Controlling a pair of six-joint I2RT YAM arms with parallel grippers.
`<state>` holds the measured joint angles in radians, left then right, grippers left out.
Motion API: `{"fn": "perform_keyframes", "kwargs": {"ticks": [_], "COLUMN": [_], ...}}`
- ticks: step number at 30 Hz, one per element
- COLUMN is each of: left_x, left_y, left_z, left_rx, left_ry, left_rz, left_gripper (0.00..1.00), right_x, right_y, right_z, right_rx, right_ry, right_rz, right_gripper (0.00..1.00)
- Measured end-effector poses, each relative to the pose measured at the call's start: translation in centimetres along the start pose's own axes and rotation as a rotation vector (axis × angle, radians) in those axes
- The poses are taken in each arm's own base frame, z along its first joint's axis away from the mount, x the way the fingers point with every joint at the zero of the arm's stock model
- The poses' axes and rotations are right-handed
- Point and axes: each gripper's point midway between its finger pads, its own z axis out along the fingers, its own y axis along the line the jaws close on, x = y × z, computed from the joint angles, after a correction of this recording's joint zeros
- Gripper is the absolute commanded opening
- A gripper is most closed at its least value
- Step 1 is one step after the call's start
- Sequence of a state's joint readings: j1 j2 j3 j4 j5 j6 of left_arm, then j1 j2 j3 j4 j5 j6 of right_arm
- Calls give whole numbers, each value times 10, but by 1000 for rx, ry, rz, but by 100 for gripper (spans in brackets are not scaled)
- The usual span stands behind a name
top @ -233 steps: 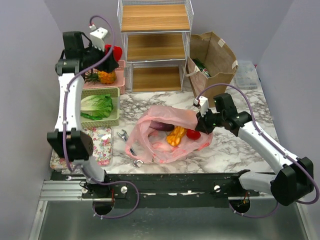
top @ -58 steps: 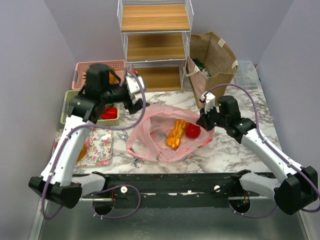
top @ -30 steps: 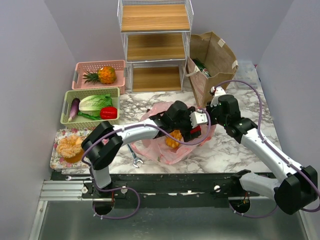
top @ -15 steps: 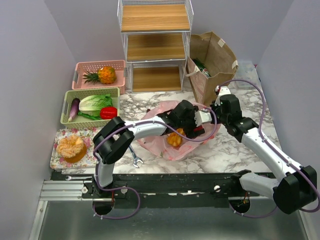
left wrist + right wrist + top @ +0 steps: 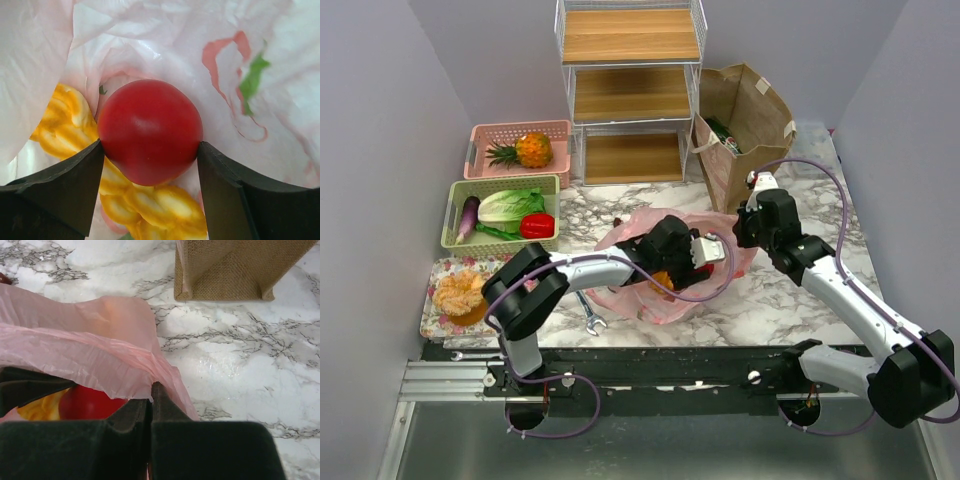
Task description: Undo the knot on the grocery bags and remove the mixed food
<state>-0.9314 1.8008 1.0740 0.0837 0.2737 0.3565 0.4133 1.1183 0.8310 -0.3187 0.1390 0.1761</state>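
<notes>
The right gripper (image 5: 151, 396) pinches the crinkly pink plastic bag (image 5: 75, 355) open by its two-o'clock rim so the left gripper (image 5: 150, 146) can clasp the round red vegetable (image 5: 150, 127).

From above, the left gripper (image 5: 708, 262) covers its fingertips and most of the red vegetable (image 5: 150, 131) in the pink bag (image 5: 655, 305). The orange pieces (image 5: 65, 120) sit partly behind that vegetable and the fingers (image 5: 60, 190). The paper bag (image 5: 235, 267) is cut off in the right wrist view; its contents (image 5: 723, 132) are too small to tell.
</notes>
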Motion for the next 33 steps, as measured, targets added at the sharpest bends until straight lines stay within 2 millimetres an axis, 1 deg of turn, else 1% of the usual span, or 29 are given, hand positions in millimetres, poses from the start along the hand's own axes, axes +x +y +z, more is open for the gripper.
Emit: {"fn": "perform_keyframes", "kwargs": {"ticks": [2,5,6,7,10,12,13,15,19,22,25,26,27,29,30,31,32,33], "left_x": [0,-12,-19,-31,-54,-73,-78,-91,-102,-110,-123,-129,-131,-140,-143,-142,-142,-141], "left_y": [-3,-5,-5,-4,-1,1,1,8,9,-1,-6,-2,2,22,37,43,53,58], "left_z": [-9,-27,-33,-43,-61,-76,-80,-93,-121,-143,-169,-180,-187,-210,-223,-229,-240,-245], "left_rx": [-3,-11,-14,-19,-29,-10,0,24,78,129,180,190,194,197,195,191,194,197], "left_ry": [-9,-48,-68,-101,-166,-220,-234,-277,-314,-338,-375,-395,-407,-448,-473,-483,-500,-509], "left_rz": [-4,0,3,7,6,-22,-32,-76,-160,-194,-255,-295,-325,-435,-510,-546,-621,-656], "left_gripper": [34,34,34,34,34,34,34,34,34,34,33,33,33,32,32,32,32,32], "right_x": [-1,-1,-1,-1,-2,-4,-4,-4,-1,2,3,2,3,3,3,3,3,4], "right_y": [0,0,0,0,0,0,0,0,0,1,2,2,2,2,2,3,3,3], "right_z": [0,0,0,0,-1,-3,-3,-4,-3,-2,-2,-2,-2,-2,-2,-2,-2,-2], "right_rx": [0,1,0,0,-2,-3,-4,-4,-6,-11,-14,-15,-16,-19,-20,-21,-22,-23], "right_ry": [-3,-4,-4,-5,-10,-16,-18,-21,-15,-9,-7,-8,-7,-7,-7,-7,-6,-4], "right_rz": [0,1,0,1,1,2,2,3,2,1,1,1,1,1,1,1,0,0], "right_gripper": [1,1,1,1,1,1,1,1,1,1,1,1,1,1,1,1,1,1]}}
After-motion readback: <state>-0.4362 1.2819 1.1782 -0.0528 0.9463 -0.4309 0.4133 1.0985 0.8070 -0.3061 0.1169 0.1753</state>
